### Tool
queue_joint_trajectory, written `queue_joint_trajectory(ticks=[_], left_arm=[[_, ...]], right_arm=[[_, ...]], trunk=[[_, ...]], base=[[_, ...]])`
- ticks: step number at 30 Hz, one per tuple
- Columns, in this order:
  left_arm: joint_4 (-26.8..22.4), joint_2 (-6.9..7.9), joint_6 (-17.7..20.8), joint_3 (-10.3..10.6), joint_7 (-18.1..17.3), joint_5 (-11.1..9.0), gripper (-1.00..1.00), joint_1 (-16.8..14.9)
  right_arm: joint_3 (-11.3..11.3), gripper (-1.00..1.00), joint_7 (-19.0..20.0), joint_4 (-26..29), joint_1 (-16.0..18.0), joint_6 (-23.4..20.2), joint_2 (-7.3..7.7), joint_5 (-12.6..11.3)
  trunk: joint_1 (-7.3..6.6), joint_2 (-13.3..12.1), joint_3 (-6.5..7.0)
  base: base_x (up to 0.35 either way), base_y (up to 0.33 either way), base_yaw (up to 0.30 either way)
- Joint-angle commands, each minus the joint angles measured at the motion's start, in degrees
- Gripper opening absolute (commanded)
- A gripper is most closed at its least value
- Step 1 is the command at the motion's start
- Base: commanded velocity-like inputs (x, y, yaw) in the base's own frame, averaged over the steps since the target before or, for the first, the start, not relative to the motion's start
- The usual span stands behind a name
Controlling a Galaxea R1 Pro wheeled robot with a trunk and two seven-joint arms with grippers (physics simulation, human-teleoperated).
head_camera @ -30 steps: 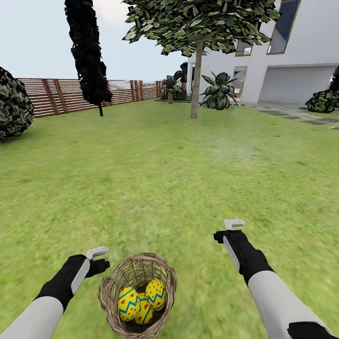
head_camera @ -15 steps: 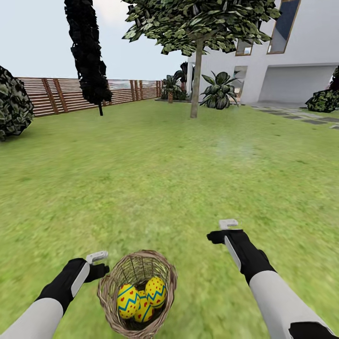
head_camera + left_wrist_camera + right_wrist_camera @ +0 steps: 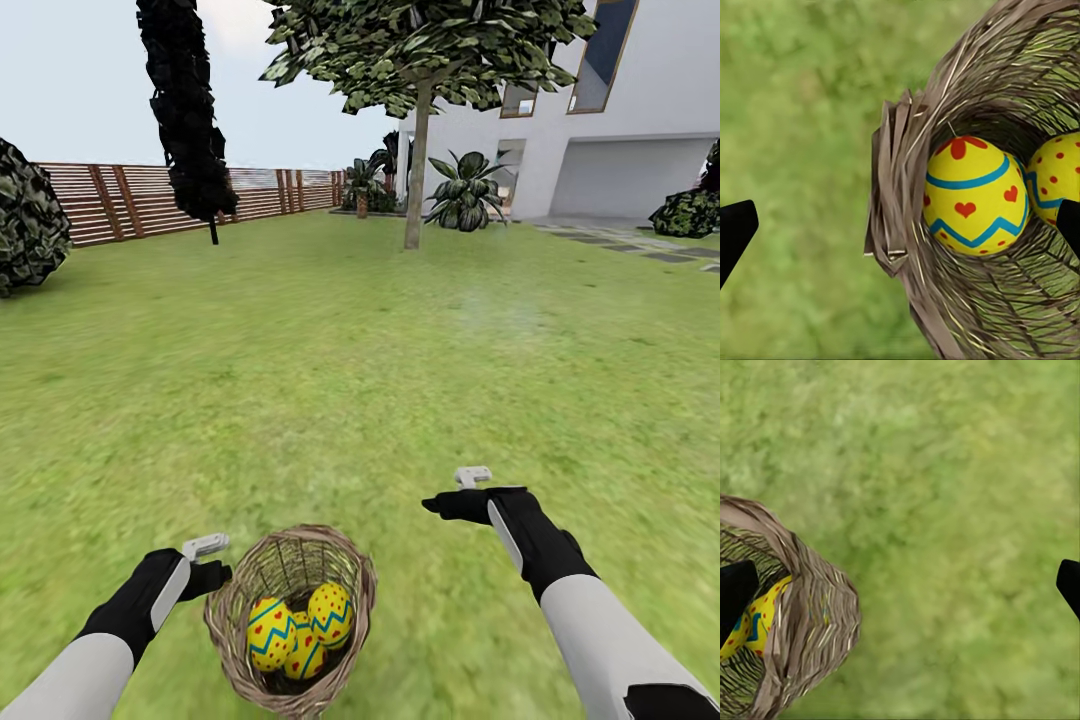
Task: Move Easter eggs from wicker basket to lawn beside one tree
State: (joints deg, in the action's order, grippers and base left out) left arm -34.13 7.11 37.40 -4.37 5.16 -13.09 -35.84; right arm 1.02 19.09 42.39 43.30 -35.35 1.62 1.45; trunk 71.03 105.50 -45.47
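The wicker basket point(image 3: 228, 612) sits on the lawn point(image 3: 330, 380) close in front of me, between my two arms. Three yellow Easter eggs with blue zigzags and red marks lie inside: one point(image 3: 270, 633) on the left, one point(image 3: 330, 614) on the right, and a third point(image 3: 303, 652) partly hidden below them. My left gripper point(image 3: 208, 562) hangs open just left of the basket rim point(image 3: 891, 187), facing an egg point(image 3: 971, 195). Open too, my right gripper point(image 3: 458, 490) hovers over grass right of the basket point(image 3: 814, 619). A tree point(image 3: 415, 170) stands far ahead.
A tall dark cypress point(image 3: 185, 110) and a slatted wooden fence point(image 3: 140, 200) stand at the back left, with a dark shrub point(image 3: 25, 225) at the left edge. The white house point(image 3: 620, 130), broad-leaved plants point(image 3: 465, 195) and paving stones point(image 3: 640, 248) are at the back right.
My right gripper has moved left towards the basket. The left gripper has barely moved, and the eggs still lie in the basket.
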Motion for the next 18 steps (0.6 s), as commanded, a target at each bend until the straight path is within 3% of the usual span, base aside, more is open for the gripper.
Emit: queue_joint_trajectory(ticks=[1, 18], left_arm=[[-0.1, 0.00, 0.1, 0.0, 0.5, -0.6, 1.00, 0.0], [-0.1, -0.08, -0.8, 0.0, 0.5, -0.6, 1.00, 0.0]], right_arm=[[0.1, 1.00, 0.2, 0.1, 0.0, -0.2, 0.04, 0.2], [0.1, 1.00, 0.2, 0.2, 0.0, -0.2, 0.05, 0.3]], trunk=[[0.22, 0.4, -0.24], [3.95, 7.3, -3.29]], base=[[0.000, 0.000, 0.000], [0.000, 0.000, 0.000]])
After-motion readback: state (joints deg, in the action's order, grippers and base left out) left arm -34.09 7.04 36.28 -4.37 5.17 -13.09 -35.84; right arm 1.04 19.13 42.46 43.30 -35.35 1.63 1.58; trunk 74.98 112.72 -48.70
